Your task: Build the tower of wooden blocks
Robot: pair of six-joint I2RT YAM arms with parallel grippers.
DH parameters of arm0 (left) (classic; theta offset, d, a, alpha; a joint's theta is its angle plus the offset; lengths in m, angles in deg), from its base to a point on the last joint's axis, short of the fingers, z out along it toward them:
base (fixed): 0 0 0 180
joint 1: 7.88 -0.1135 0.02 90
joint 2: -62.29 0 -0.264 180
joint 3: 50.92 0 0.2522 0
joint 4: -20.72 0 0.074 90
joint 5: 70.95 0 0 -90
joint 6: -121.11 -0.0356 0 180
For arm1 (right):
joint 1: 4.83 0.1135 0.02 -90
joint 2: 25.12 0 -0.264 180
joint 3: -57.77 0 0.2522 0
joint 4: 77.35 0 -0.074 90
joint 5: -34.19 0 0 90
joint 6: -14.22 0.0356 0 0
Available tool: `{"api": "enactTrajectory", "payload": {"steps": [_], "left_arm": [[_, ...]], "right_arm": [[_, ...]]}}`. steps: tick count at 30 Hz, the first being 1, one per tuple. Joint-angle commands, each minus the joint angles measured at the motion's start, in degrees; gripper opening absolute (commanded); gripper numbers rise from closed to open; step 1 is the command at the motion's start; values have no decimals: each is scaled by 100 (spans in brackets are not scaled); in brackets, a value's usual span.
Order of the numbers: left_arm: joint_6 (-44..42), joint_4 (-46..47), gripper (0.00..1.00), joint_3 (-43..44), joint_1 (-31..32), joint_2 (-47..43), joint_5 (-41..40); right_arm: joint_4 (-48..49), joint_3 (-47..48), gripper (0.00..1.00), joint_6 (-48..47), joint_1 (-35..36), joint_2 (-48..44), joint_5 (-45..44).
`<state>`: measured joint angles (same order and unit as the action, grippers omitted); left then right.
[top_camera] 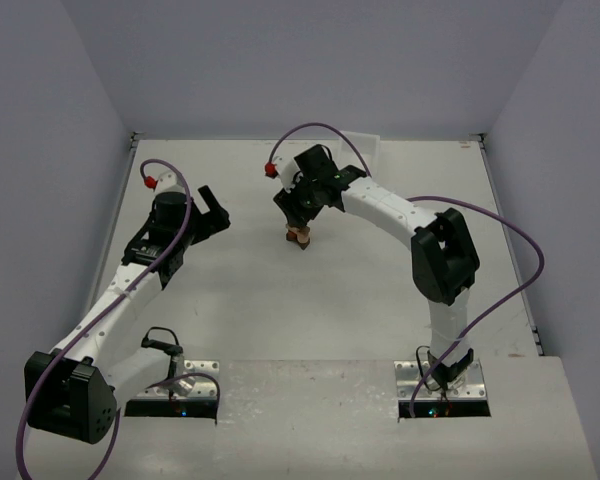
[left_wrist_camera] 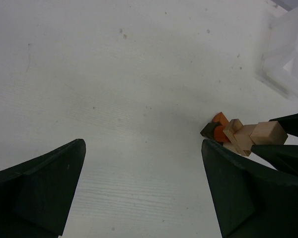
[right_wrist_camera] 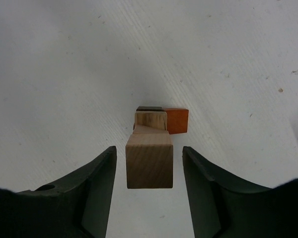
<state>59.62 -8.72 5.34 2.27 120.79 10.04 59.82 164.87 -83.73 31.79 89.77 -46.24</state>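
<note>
The wood block tower (top_camera: 299, 236) stands mid-table as a small stack of tan, orange and dark blocks, and it also shows in the left wrist view (left_wrist_camera: 233, 135). My right gripper (top_camera: 300, 222) hangs right over it. In the right wrist view a light tan top block (right_wrist_camera: 149, 166) sits on the stack, with an orange block (right_wrist_camera: 178, 121) and a dark one lower down. The right gripper (right_wrist_camera: 149, 153) straddles the top block, open, with a gap on each side. My left gripper (top_camera: 218, 212) is open and empty (left_wrist_camera: 143, 148), to the left of the tower.
A white plastic tray (top_camera: 365, 145) lies at the table's far edge behind the tower; its corner shows in the left wrist view (left_wrist_camera: 288, 54). Grey walls close in the table on three sides.
</note>
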Motion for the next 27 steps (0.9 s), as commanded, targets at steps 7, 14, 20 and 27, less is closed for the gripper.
{"api": "enactTrajectory", "payload": {"steps": [7,14,20,27], "left_arm": [[-5,188,100,-49,13,-108,-5],[-4,205,100,-75,13,-201,5],[-21,214,100,-76,13,-225,5],[-30,232,100,-84,13,-239,5]], "right_arm": [[149,-120,65,257,31,-428,37],[200,-223,66,265,82,-459,-341],[199,-229,64,206,143,-432,-508],[229,-298,55,192,170,-491,-491]]}}
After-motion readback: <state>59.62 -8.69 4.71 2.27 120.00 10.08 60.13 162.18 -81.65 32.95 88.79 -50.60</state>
